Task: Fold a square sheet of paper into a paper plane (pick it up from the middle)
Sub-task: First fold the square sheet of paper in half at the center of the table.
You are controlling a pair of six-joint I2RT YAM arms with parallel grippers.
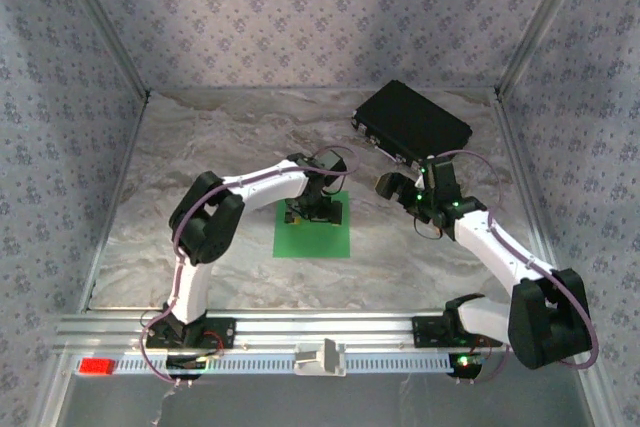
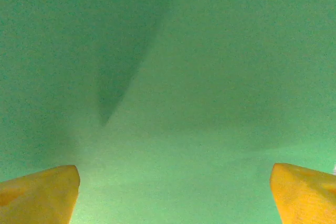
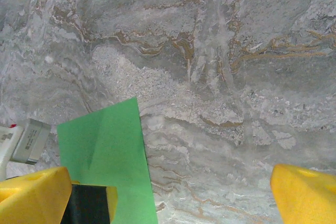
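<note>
The left gripper (image 1: 313, 213) hangs over the middle of the flat square sheet of paper (image 1: 312, 239) on the marble table (image 1: 200, 147), its yellow fingers (image 2: 39, 192) spread wide. The right gripper (image 1: 386, 185), also spread wide, sits off the sheet's right edge.

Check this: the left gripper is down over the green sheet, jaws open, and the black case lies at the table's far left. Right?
One slip: the black case lies at the table's far right, not far left, as the top view shows. The rest holds: the left gripper is down over the green sheet, jaws open.
</note>
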